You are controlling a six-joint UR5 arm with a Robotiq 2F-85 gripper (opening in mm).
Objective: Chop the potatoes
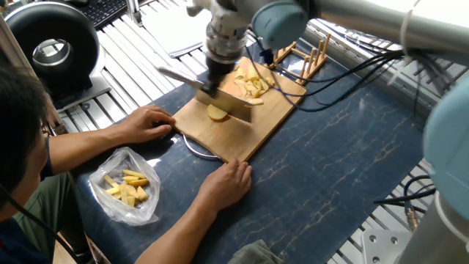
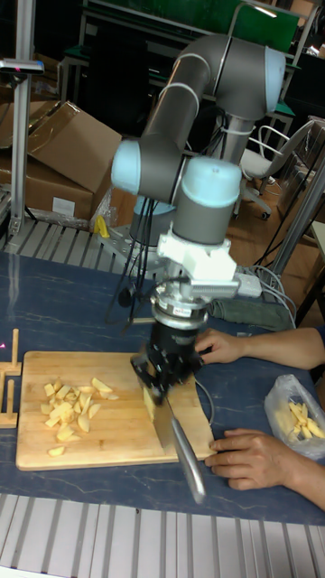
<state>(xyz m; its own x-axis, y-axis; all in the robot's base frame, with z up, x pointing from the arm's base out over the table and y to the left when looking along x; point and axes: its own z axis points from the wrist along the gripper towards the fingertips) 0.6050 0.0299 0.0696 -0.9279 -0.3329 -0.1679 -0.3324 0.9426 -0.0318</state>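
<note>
My gripper (image 1: 217, 82) (image 2: 165, 372) is shut on a knife (image 1: 229, 107) (image 2: 168, 421) whose handle sticks out over the board's left side. The blade, blurred by motion, sits at a rounded pale yellow potato chunk (image 1: 217, 113) (image 2: 147, 401) on the near half of the wooden cutting board (image 1: 270, 110) (image 2: 108, 441). A pile of cut potato pieces (image 1: 251, 82) (image 2: 70, 406) lies on the far half of the board. Whether the blade is touching the chunk cannot be told.
A person's hands (image 1: 150, 122) (image 1: 227, 183) rest at the board's near edge. A clear plastic bag of yellow pieces (image 1: 128, 187) (image 2: 293, 417) lies beside them. A wooden rack (image 1: 302, 53) stands behind the board, and a black round device (image 1: 51, 44) sits far left.
</note>
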